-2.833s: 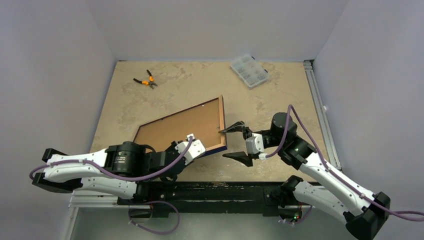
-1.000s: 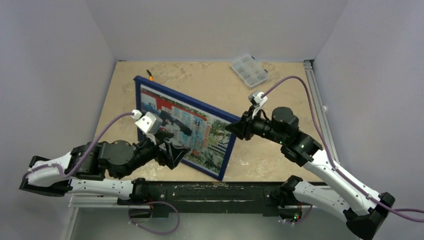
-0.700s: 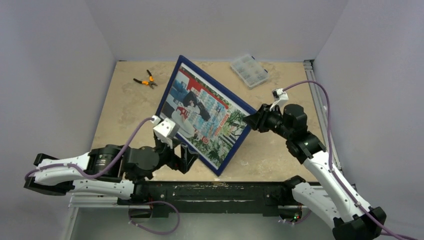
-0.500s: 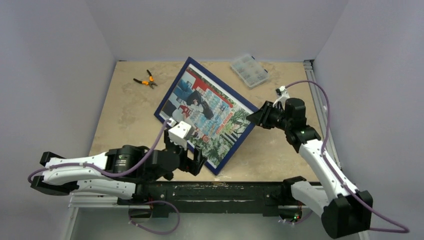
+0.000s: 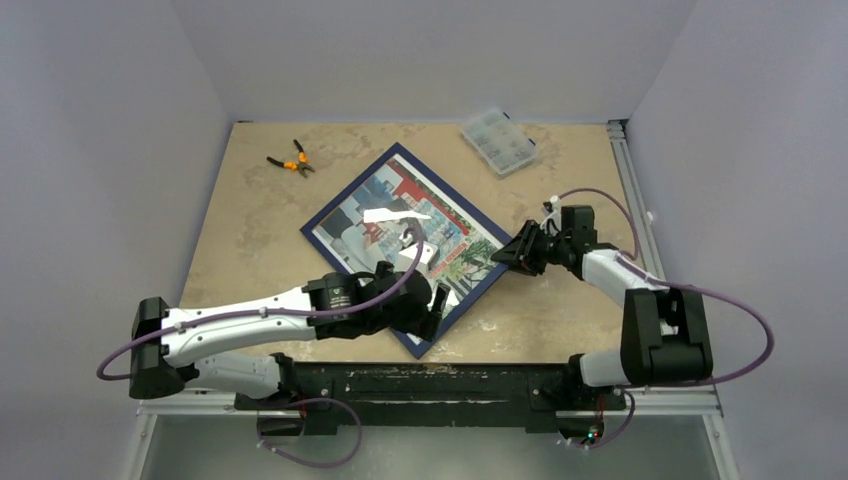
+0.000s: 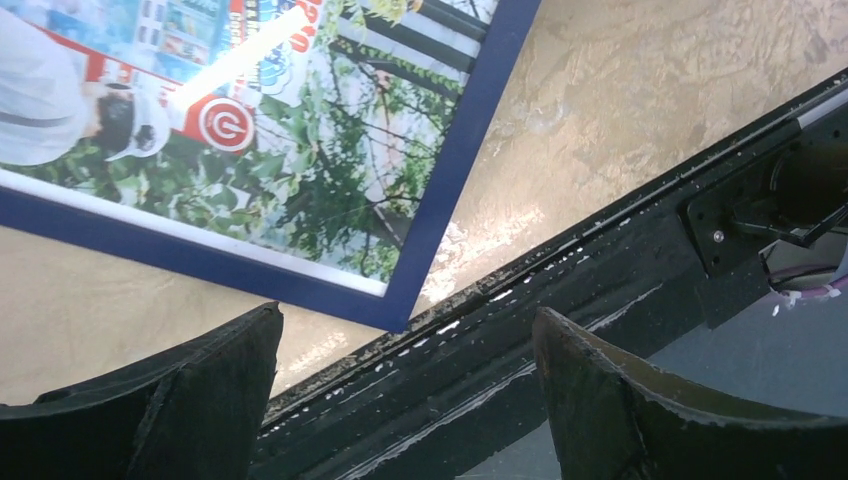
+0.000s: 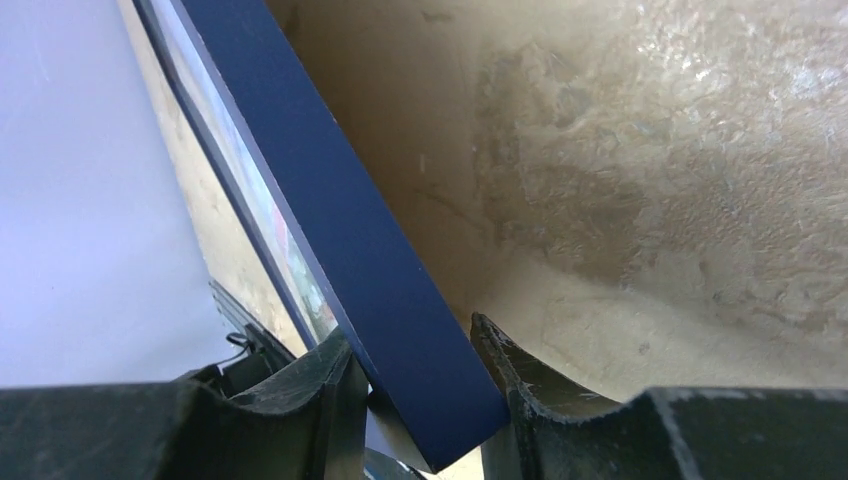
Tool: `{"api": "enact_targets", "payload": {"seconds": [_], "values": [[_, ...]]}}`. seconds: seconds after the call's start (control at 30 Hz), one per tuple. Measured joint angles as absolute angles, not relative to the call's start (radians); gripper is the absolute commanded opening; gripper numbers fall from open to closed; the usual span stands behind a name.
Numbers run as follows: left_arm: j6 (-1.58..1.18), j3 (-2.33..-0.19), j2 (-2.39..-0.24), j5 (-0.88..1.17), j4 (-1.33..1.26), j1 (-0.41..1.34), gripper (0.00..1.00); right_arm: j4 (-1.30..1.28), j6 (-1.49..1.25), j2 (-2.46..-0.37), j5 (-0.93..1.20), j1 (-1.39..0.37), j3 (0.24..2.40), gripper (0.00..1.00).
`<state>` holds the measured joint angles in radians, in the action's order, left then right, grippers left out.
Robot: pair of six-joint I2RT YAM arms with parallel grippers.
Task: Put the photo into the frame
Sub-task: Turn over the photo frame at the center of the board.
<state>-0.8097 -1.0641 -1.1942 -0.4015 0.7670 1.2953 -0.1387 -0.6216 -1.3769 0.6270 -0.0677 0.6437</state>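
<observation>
Around the grippers: orange-handled pliers lie well beyond the left gripper, off to its far left. A clear compartment box sits well beyond the right gripper, near the back wall. Both are apart from the frame.
In the way: the left arm lies across the frame's near half, and its wrist covers part of the picture from above. A white streak of glare crosses the pane just beyond that wrist.
Frame position: the frame is tilted over the tan table, its right corner held up, blue face up, between the two grippers.
Frame heading: it sits as a diamond, one corner towards the back wall and one towards the arm bases. Its long sides run from far left down to near right.
Photo: the photo shows inside the blue rails, picture side up, with red-and-white machines at the far end and green trees at the near end.
Left gripper: its jaws are spread wide and hold nothing. In the wrist view the left gripper has the frame's near corner just ahead of its fingertips, with the photo's green trees beyond. The black base rail runs below the jaws.
Right gripper: the right gripper straddles the frame's right-hand blue rail, which runs straight out between its two fingers, one close on each side. They press on the rail and grip it.
</observation>
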Motion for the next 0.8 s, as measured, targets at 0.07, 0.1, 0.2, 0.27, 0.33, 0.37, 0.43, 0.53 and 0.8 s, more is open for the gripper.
{"api": "enact_targets", "payload": {"seconds": [0.07,0.1,0.2,0.27,0.33,0.37,0.43,0.53,0.8], "values": [[-0.81,-1.063,-1.23,-0.36,0.743,1.279,0.92,-0.12,-0.62,-1.423,0.651,-0.064,0.638,0.32],[-0.811,-1.061,-1.242,-0.345,0.735,1.275,0.93,-0.117,-0.619,-1.44,0.658,-0.063,0.635,0.32],[-0.812,-1.047,-1.277,-0.303,0.704,1.267,0.93,-0.118,-0.611,-1.465,0.666,-0.063,0.634,0.34],[-0.813,-1.036,-1.297,-0.279,0.683,1.265,0.93,-0.123,-0.603,-1.465,0.664,-0.063,0.634,0.36],[-0.818,-1.024,-1.317,-0.26,0.666,1.264,0.94,-0.136,-0.593,-1.453,0.655,-0.064,0.635,0.37],[-0.82,-1.02,-1.325,-0.253,0.66,1.264,0.94,-0.146,-0.578,-1.442,0.642,-0.067,0.635,0.37],[-0.82,-1.015,-1.345,-0.236,0.648,1.263,0.94,-0.17,-0.555,-1.416,0.619,-0.073,0.635,0.38],[-0.82,-1.013,-1.37,-0.22,0.621,1.263,0.95,-0.199,-0.535,-1.367,0.59,-0.08,0.636,0.39],[-0.819,-1.003,-1.437,-0.181,0.544,1.256,0.96,-0.221,-0.503,-1.367,0.56,-0.084,0.643,0.48]]}}
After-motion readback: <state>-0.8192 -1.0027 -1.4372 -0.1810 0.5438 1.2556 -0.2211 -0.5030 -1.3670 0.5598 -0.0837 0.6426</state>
